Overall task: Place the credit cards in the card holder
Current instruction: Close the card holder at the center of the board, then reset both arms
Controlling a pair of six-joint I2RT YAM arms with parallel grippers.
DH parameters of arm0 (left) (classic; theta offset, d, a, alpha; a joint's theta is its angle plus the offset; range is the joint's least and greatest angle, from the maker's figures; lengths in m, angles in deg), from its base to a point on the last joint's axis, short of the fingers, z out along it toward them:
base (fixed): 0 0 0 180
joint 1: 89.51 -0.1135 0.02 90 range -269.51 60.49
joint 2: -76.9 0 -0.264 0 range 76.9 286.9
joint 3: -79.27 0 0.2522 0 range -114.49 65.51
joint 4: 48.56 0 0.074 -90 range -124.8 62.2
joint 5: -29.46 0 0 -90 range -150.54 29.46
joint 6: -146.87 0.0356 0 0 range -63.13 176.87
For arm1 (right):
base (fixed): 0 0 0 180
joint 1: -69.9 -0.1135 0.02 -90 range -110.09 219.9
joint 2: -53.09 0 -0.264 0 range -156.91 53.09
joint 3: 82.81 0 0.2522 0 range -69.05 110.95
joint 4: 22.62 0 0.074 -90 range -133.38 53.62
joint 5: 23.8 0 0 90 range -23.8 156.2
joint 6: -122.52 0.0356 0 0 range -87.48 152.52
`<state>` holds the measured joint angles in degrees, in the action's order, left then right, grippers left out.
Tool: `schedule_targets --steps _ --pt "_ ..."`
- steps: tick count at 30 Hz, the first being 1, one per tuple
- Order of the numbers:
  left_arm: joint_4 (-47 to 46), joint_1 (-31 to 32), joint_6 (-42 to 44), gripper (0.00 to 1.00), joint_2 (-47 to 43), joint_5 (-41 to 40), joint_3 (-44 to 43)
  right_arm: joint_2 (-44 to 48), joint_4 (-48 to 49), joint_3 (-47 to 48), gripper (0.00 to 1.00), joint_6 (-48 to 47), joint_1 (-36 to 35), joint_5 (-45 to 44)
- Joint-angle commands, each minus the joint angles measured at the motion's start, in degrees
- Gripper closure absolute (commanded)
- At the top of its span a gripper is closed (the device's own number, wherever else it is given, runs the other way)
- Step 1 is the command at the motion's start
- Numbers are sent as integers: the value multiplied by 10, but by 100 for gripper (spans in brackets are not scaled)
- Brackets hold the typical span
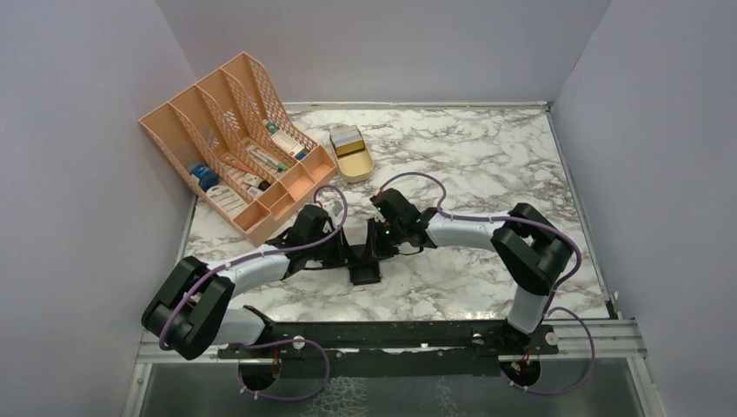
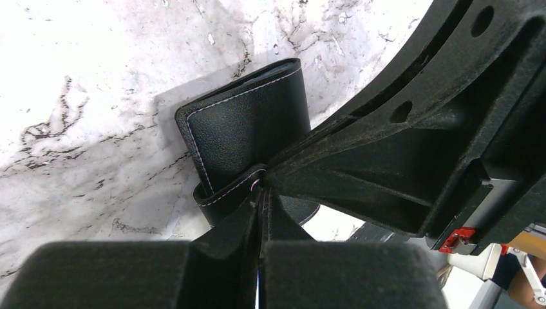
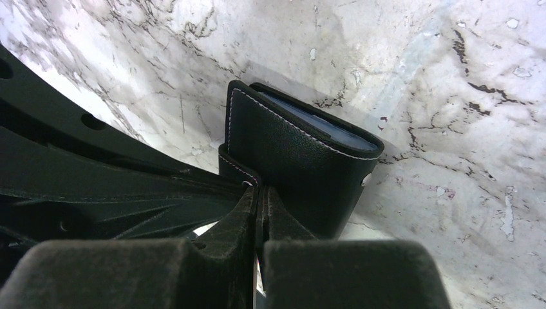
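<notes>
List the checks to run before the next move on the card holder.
1. Left gripper shut on the card holder: ok.
2. Right gripper shut on it too: ok.
3. Holder opened, slots showing: not ok, it is folded.
4. Holder clear of the table: cannot tell.
5. Credit cards located: cannot tell; a pale stack lies in the tan tin.

Card holder (image 2: 248, 132) is pinched between my left fingers (image 2: 235, 235), table (image 2: 84, 96) beneath it. My right fingers (image 3: 286, 222) meet it from the opposite side.
</notes>
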<state>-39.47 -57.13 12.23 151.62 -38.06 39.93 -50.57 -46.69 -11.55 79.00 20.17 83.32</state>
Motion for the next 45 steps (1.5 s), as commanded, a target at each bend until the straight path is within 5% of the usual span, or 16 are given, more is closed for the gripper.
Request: schedule_targets --steps 1,14,30,32,33,34,35,45 --pt "38 2 29 100 34 -72 7 -50 -31 -14 99 -9 -3 -45" --pt "52 2 28 98 45 -81 -13 -47 -41 11 96 -15 -3 -35" --pt "231 2 123 53 -174 -155 -189 179 -102 17 50 -35 -3 -108" --pt "246 2 133 47 -209 -163 -204 216 -115 13 33 -36 -3 -129" --pt "252 2 137 40 -223 -165 -211 236 -118 9 25 -43 -3 -136" --pt "255 2 142 12 -238 -165 -217 263 -119 5 17 -51 -3 -144" --pt "256 2 147 2 -253 -164 -221 285 -122 1 10 -55 -3 -154" --pt "252 2 177 1 -381 -191 -215 488 -149 -28 5 -71 -3 -278"
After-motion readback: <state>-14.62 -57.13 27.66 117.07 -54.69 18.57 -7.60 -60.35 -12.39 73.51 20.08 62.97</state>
